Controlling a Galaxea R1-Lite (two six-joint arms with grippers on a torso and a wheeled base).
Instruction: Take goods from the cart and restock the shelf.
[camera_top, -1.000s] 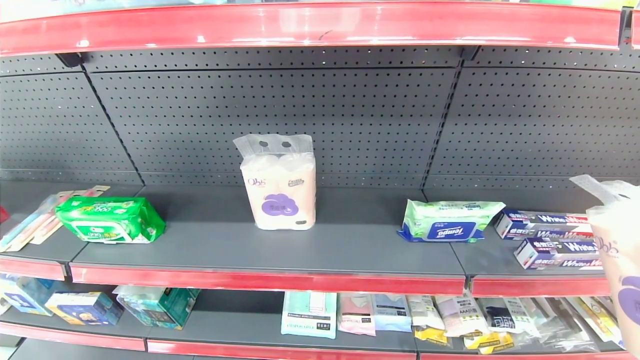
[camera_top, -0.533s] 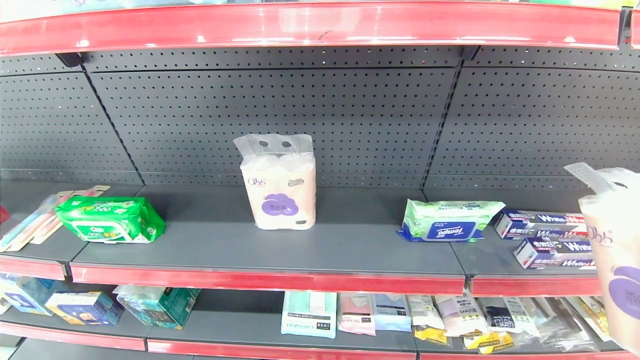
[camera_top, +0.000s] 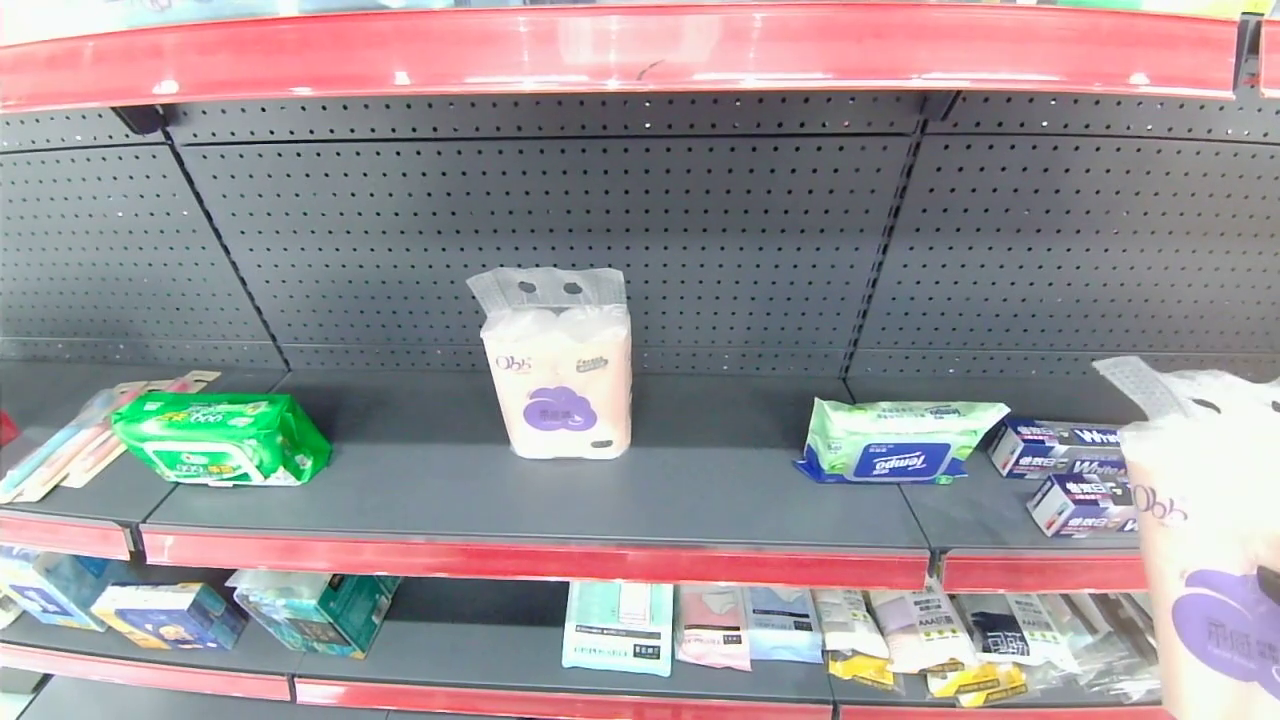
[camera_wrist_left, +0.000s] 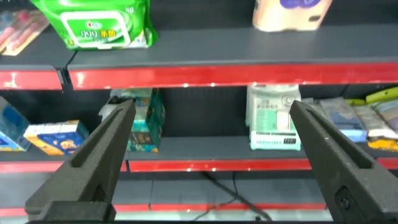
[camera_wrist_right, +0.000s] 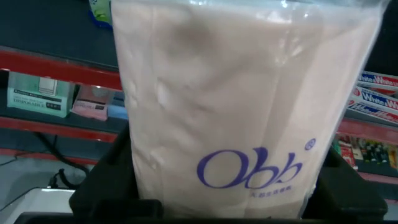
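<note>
A roll pack of pale tissue with a purple logo (camera_top: 1210, 540) hangs at the far right, in front of the middle shelf's (camera_top: 540, 500) right end. My right gripper (camera_wrist_right: 230, 186) is shut on this pack (camera_wrist_right: 236, 106), its dark fingers (camera_wrist_right: 102, 183) pressing both sides. A matching roll pack (camera_top: 560, 370) stands upright at the middle of the shelf. My left gripper (camera_wrist_left: 211, 143) is open with nothing between its fingers, held low in front of the lower shelves and below the green wipes (camera_wrist_left: 93, 25).
On the middle shelf lie green wipes (camera_top: 220, 437) and toothbrushes (camera_top: 70, 440) at left, blue-green wipes (camera_top: 890, 455) and toothpaste boxes (camera_top: 1075, 470) at right. Bare shelf lies on both sides of the standing pack. The shelf below (camera_top: 480, 640) carries boxes and flat packets.
The held roll pack has moved leftward at the right edge of the head view, now covering more of the toothpaste boxes. The goods on the shelf have not moved.
</note>
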